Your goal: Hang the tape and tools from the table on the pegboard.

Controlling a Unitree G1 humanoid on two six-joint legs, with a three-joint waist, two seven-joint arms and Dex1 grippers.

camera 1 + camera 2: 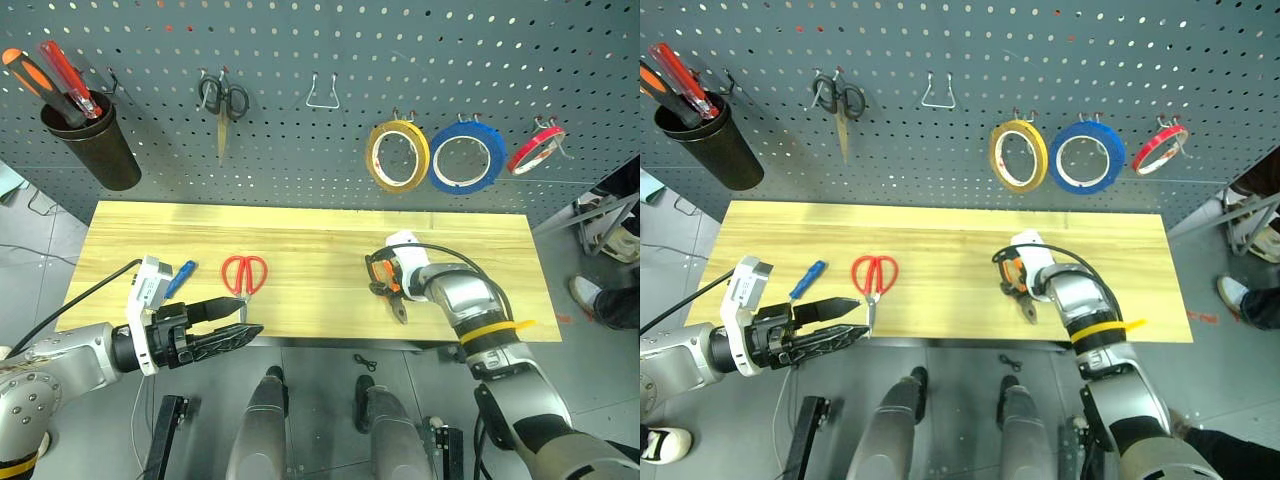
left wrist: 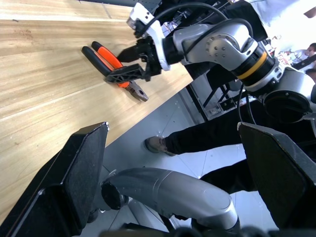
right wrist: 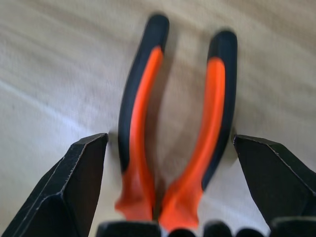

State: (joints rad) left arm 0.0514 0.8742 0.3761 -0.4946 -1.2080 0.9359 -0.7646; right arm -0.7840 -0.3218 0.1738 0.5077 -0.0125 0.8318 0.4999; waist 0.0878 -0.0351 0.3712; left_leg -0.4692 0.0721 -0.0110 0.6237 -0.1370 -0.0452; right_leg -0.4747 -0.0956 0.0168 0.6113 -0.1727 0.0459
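Now right gripper (image 3: 168, 187) wide around pliers (image 3: 173, 123).

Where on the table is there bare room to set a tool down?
Bare wood runs between the red-handled scissors and the pliers, and from the pliers to the table's right end. The front-left corner is crowded: screwdriver, scissors, left pincer.

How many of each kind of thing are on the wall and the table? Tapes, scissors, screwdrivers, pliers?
Tape rolls: 3, yellow, blue, red, all on the pegboard
Scissors: 2, black on the pegboard, red on the table
Screwdrivers: 3, two in the black cup, one blue on the table
Pliers: 1 on the table
Total: 9
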